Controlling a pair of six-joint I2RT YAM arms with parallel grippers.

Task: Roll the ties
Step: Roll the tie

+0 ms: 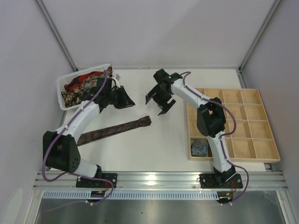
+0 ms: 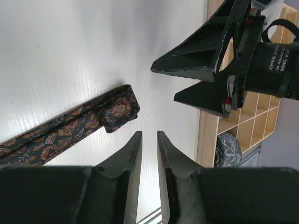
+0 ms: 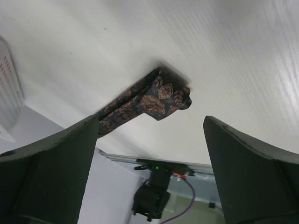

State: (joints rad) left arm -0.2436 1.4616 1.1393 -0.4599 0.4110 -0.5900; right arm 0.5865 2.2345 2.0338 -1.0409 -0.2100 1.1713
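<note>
tie point(image 1: 114, 130): soft, limp, light; likely best pinched at its folded end | left gripper point(image 2: 148, 135): barely parted, empty | right gripper point(image 3: 150, 119): spread wide, empty

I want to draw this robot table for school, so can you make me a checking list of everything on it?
Surface: white table, no spills seen.
Job's things: brown patterned tie lying flat, its right end folded over; more ties heaped in a white basket; one rolled grey tie in the wooden tray, near-left compartment.
Clutter: nothing seen.
Grippers: left gripper jaws slightly apart, empty; right gripper wide open, empty, near the folded end.
Cables: purple cables run along both arms, clear of the tie.
Surroundings: pale walls on three sides; metal rail at the near edge.
</note>
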